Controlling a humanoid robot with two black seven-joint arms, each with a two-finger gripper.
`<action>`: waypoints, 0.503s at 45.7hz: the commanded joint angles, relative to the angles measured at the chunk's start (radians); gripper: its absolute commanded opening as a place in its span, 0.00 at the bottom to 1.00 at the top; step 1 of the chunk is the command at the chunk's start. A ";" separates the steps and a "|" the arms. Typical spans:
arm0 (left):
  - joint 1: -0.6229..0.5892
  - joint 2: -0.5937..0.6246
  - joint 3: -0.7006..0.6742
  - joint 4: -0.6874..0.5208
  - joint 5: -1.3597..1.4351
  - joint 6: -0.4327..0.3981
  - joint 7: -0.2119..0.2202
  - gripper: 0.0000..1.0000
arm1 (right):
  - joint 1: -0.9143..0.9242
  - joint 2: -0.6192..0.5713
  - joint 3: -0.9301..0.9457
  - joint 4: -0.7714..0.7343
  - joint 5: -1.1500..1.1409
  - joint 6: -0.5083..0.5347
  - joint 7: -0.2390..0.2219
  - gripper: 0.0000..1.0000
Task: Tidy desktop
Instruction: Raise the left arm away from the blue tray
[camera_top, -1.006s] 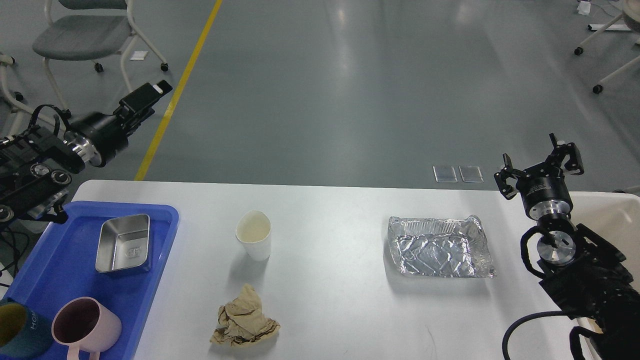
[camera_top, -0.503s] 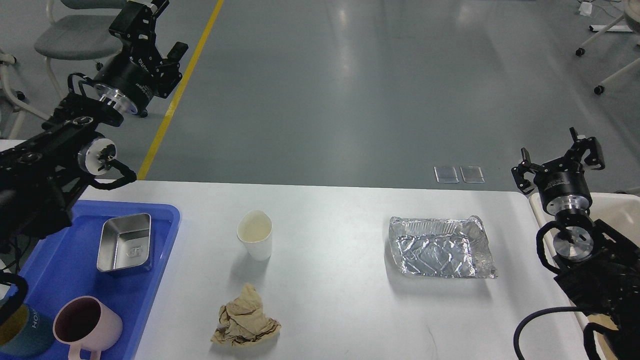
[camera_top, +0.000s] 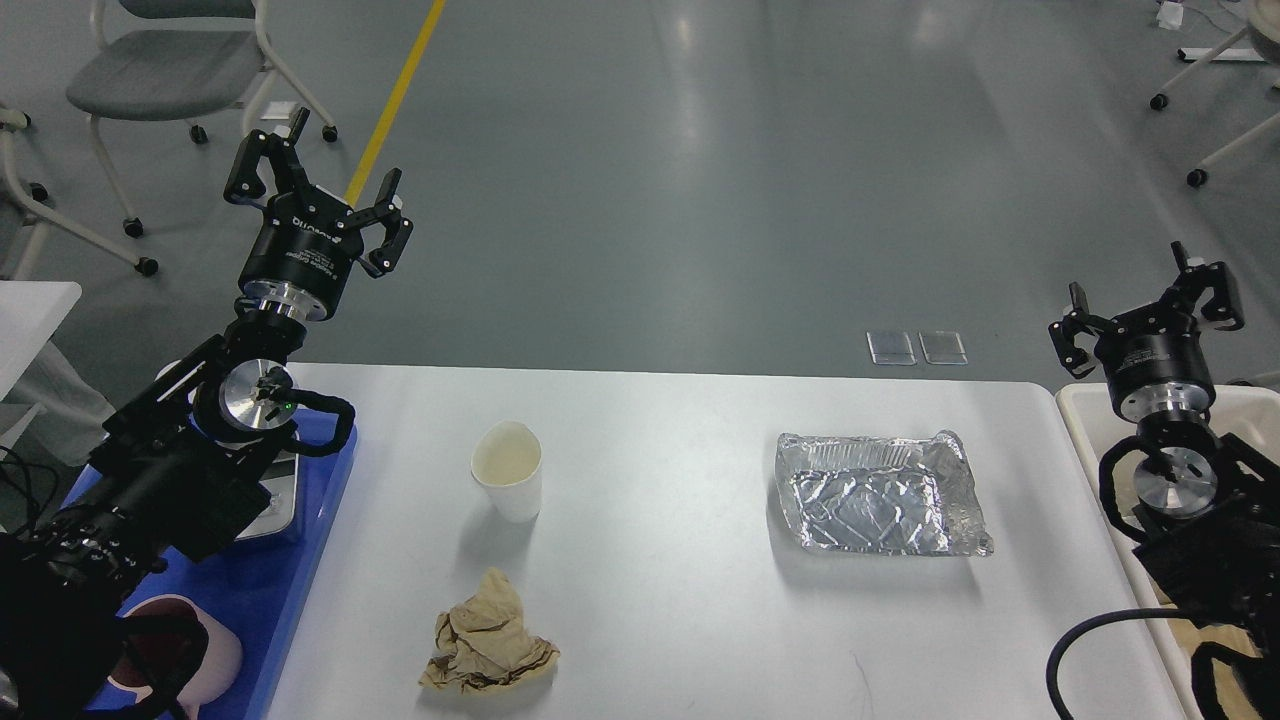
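A crumpled brown paper (camera_top: 488, 640) lies nearest on the white desktop (camera_top: 680, 610), which spans the view below both arms. Beyond it stand a paper cup (camera_top: 508, 482) and a crushed foil tray (camera_top: 880, 494). Farther back, the left gripper (camera_top: 318, 185) and right gripper (camera_top: 1150, 305) hover with fingers spread, both empty.

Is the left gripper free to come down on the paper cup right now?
Probably yes: the left gripper is open, raised, holding nothing, and the paper cup stands alone on the desktop.
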 joint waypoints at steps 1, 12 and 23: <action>0.045 -0.040 -0.105 0.000 -0.022 -0.025 0.073 0.97 | -0.010 0.007 0.002 0.000 -0.001 -0.002 0.001 1.00; 0.067 -0.060 -0.147 -0.003 -0.032 -0.050 0.104 0.97 | -0.002 -0.013 -0.003 0.001 -0.001 0.014 0.001 1.00; 0.067 -0.070 -0.159 -0.003 -0.043 -0.056 0.104 0.97 | -0.004 -0.072 -0.035 0.001 -0.004 0.015 0.002 1.00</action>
